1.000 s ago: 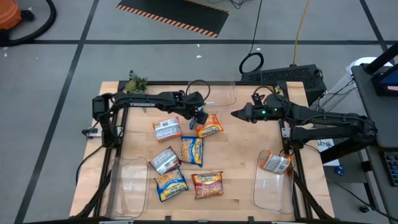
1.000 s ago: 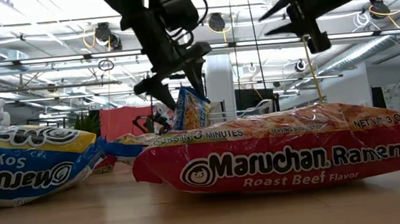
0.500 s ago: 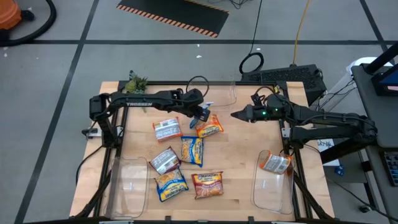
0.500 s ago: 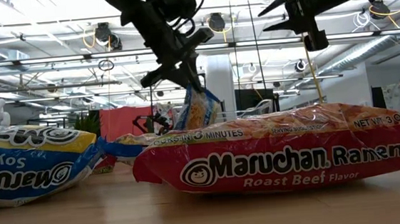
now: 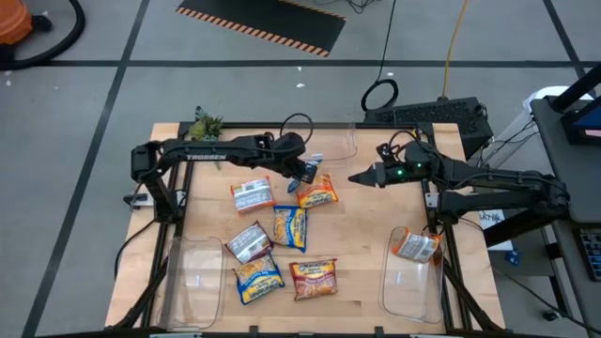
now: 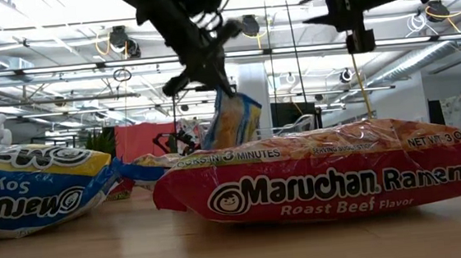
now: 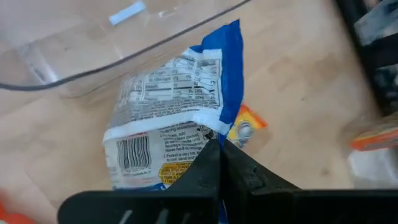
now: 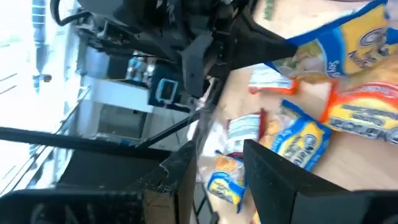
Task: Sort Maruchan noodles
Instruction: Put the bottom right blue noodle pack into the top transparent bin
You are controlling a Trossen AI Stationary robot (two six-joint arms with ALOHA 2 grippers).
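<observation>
My left gripper (image 5: 305,173) is shut on a blue-and-yellow Maruchan packet (image 7: 168,118), which stands tilted on edge (image 6: 232,122) just over an orange packet (image 5: 320,192) at mid table. Its lower end is hidden behind the red Roast Beef packet (image 6: 317,184) in the low view. Two white/silver packets (image 5: 252,196) (image 5: 249,241), two blue-and-yellow ones (image 5: 290,226) (image 5: 257,278) and the red one (image 5: 314,278) lie flat on the table. My right gripper (image 5: 353,176) hovers open to the right of the held packet, with nothing between its fingers. My left gripper pinches the packet's upper edge (image 7: 208,134), next to its blue side seam, between its two fingers. The fingers (image 6: 210,77) slant down from the table's left. The packet hangs tilted below them, its printed back toward the wrist camera; whether its lower end still touches, I cannot tell.
One orange packet (image 5: 415,246) lies in the clear bin (image 5: 413,282) at the near right. A second clear bin (image 5: 195,280) stands at the near left and a third (image 5: 331,141) at the far edge. A small green plant (image 5: 205,125) sits at the far left corner.
My left gripper has shut on the upper edge of the blue-and-yellow packet and risen slightly. The packet's upper end has come up with it and now leans over more. My right gripper has tipped and rolled a little in place.
</observation>
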